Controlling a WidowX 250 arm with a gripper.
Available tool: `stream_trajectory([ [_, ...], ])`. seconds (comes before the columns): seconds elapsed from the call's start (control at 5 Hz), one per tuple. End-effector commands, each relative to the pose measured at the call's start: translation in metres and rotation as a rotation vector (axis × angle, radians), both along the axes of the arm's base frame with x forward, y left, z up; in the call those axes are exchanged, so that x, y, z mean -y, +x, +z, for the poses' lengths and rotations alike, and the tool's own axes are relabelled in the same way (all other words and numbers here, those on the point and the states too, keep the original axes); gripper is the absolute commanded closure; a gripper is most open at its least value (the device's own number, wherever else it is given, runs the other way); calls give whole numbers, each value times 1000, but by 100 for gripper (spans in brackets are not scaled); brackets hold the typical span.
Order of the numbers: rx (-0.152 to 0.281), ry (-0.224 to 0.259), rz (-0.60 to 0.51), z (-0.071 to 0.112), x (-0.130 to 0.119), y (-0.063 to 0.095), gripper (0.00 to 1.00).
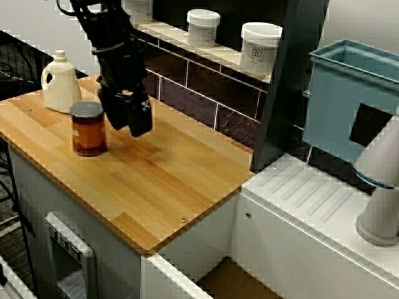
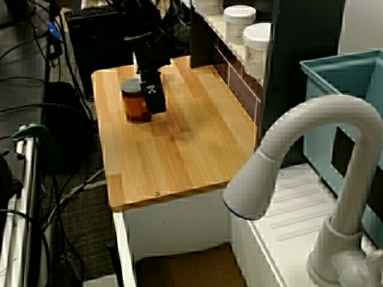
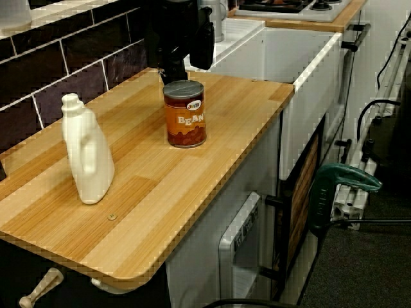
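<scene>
One gripper [image 1: 136, 118] hangs just beside the one bean can [image 1: 87, 129]. Its jaws stand wide open, we cannot tell whether it touches the can, and nothing shows in its grasp. The can stands upright on the wooden counter [image 1: 168, 180] with one white jug [image 1: 61, 82] near it, and three white tubs [image 1: 260, 48] line the shelf behind.

Soft, even indoor light is falling from overhead and giving the wooden countertop [image 1: 156, 180] a mild sheen. The black gripper [image 1: 137, 126] is casting a faint, diffuse shadow beside itself and losing its detail in darkness. Jagged aliasing is running along the countertop's edges, and the near faucet [image 2: 299, 137] is looking soft.
</scene>
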State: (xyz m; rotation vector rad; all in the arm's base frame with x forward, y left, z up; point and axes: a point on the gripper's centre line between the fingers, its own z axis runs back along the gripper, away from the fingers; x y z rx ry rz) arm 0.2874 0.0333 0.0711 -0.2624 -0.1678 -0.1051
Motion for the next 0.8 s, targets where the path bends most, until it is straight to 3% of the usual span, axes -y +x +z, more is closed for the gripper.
stream_trajectory([
  [0.0, 27, 35, 14, 16, -34, -6, 0],
  [0.2, 15, 31, 23, 19, -43, -12, 0],
  [0.6, 34, 7, 61, 20, -49, -16, 0],
])
